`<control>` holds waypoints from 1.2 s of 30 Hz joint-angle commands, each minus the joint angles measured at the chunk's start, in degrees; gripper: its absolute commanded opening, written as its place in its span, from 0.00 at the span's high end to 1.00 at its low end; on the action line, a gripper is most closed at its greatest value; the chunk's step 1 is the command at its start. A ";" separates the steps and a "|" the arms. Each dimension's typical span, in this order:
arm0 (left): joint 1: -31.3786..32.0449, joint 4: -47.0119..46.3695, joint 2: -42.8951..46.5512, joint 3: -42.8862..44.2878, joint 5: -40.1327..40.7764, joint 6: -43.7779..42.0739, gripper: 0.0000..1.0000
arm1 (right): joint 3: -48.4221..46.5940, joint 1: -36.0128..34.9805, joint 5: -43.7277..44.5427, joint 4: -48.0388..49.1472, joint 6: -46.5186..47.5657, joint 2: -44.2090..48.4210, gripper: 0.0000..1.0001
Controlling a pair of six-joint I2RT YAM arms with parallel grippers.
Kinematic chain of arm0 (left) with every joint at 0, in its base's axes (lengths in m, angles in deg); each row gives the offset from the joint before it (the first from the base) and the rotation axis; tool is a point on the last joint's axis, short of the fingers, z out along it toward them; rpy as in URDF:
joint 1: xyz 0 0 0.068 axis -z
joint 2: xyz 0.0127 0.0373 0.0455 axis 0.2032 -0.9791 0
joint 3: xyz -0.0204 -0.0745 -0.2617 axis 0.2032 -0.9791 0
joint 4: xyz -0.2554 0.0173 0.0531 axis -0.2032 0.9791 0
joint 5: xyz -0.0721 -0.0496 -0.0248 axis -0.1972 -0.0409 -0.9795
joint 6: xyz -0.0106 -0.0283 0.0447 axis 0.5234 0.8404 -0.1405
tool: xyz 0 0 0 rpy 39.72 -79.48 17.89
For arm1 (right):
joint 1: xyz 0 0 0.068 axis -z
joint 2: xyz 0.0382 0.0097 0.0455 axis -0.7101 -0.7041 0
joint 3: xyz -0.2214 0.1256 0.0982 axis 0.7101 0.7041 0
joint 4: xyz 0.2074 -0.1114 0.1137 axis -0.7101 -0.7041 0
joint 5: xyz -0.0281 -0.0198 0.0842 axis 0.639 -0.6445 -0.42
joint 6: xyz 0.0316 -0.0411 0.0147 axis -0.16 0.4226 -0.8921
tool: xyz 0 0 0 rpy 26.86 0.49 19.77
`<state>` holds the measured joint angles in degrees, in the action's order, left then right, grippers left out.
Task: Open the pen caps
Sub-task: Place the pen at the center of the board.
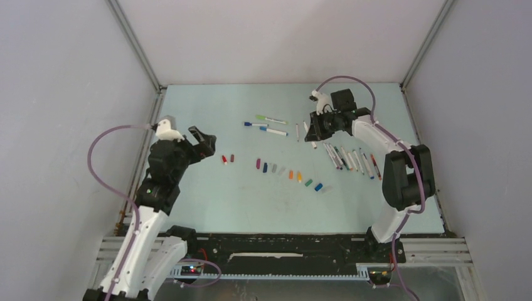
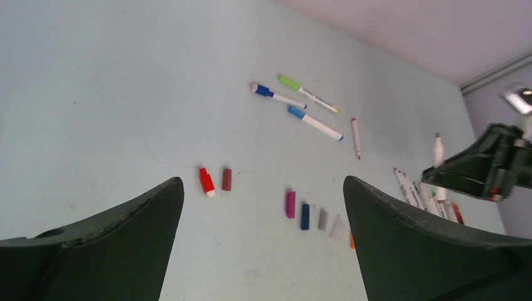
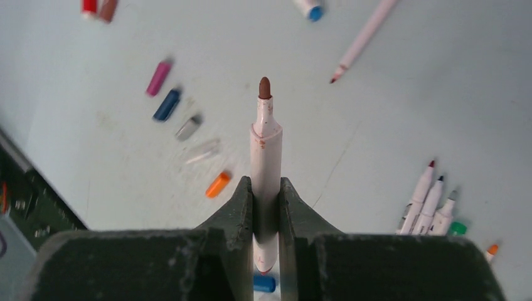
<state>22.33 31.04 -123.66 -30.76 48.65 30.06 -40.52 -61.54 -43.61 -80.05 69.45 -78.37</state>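
Note:
My left gripper (image 1: 202,138) (image 2: 263,188) hangs open and empty over the left of the table. Just beyond it lie a red cap (image 2: 206,180) and a brown cap (image 2: 226,179), side by side. A curved row of pen caps (image 1: 288,174) runs across the middle: purple (image 2: 290,204), blue (image 2: 305,216), grey (image 2: 322,219), then orange, green and blue. My right gripper (image 1: 313,128) (image 3: 266,185) is shut on an uncapped white pen (image 3: 266,132) with a brown tip pointing away from the jaws, held above the table.
Three capped pens, green (image 1: 271,119), dark blue (image 1: 255,125) and light blue (image 1: 273,131), lie at the back centre beside one loose uncapped pen (image 1: 297,132). Several uncapped pens (image 1: 351,160) lie together right of centre, under the right arm. Grey walls enclose the table.

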 commanded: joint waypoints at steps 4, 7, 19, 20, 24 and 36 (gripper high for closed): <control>-2.35 8.29 1.43 3.77 -4.22 -5.65 0.00 | -8.66 -0.91 16.17 3.37 -10.44 -6.90 0.90; -2.51 11.69 1.50 3.70 -2.11 -9.61 0.00 | -13.31 -1.36 18.86 0.72 -12.08 -11.05 0.87; -9.79 9.42 1.15 2.62 -9.57 -7.84 0.00 | -23.01 -1.96 21.14 -2.51 -14.70 -21.72 0.84; -10.26 9.36 1.03 2.52 -10.11 -7.69 0.00 | -23.77 -1.99 21.21 -2.78 -14.70 -22.39 0.84; -12.23 8.94 0.85 2.38 -11.59 -7.38 0.00 | -25.96 -2.22 21.71 -3.36 -14.79 -24.98 0.82; -13.25 8.87 0.87 2.15 -12.27 -7.17 0.00 | -28.81 -2.21 23.99 -4.63 -14.52 -29.57 0.78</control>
<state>9.81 41.79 -122.87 -29.78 37.59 23.07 -66.18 -63.46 -21.34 -84.27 55.18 -106.59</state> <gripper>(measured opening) 0.996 0.215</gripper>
